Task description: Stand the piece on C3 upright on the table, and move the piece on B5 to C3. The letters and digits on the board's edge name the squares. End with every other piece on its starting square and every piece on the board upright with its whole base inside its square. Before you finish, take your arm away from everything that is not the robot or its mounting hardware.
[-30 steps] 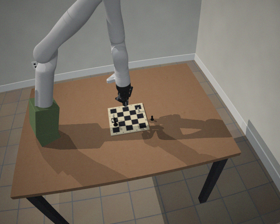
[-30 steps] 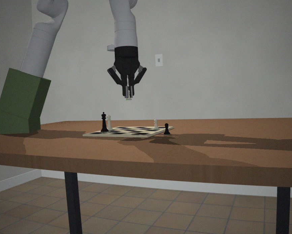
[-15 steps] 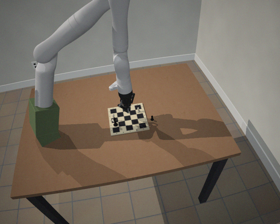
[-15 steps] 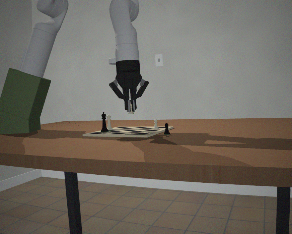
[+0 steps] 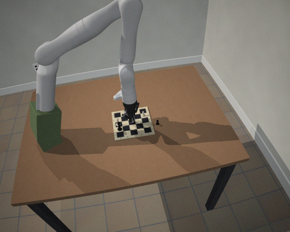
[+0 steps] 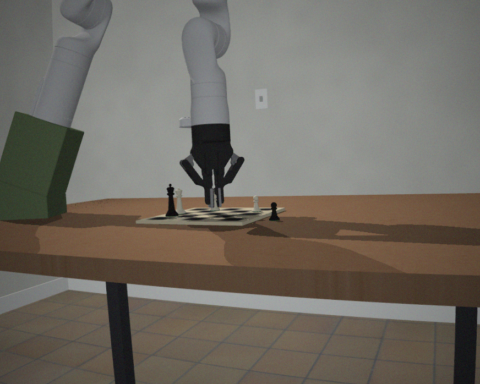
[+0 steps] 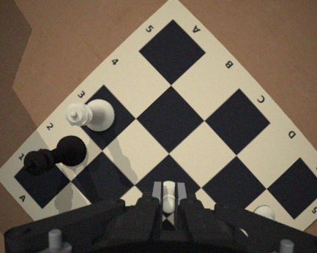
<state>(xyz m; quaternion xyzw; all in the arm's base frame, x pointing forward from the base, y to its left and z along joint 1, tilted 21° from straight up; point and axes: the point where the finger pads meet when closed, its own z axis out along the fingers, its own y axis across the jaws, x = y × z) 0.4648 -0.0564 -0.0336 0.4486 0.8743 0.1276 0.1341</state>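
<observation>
My gripper (image 5: 131,118) (image 6: 214,203) (image 7: 168,194) is shut on a small white piece (image 6: 216,197) (image 7: 168,197), held upright over C3 of the board (image 5: 126,137) (image 6: 190,223) (image 7: 214,50). Its base is at or just above the surface; I cannot tell whether it touches. B5 is bare. A black pawn (image 5: 157,122) (image 6: 273,211) stands upright on the table beside the board's right edge. The fingers hide part of C3.
A tall black king (image 5: 119,126) (image 6: 170,202) (image 7: 71,150) stands on A2. A tall white piece (image 5: 117,120) (image 6: 179,203) (image 7: 100,115) stands on A3. A white pawn (image 5: 143,114) (image 6: 255,204) (image 7: 264,212) stands on E4. The green pedestal (image 5: 49,129) (image 6: 29,165) is left.
</observation>
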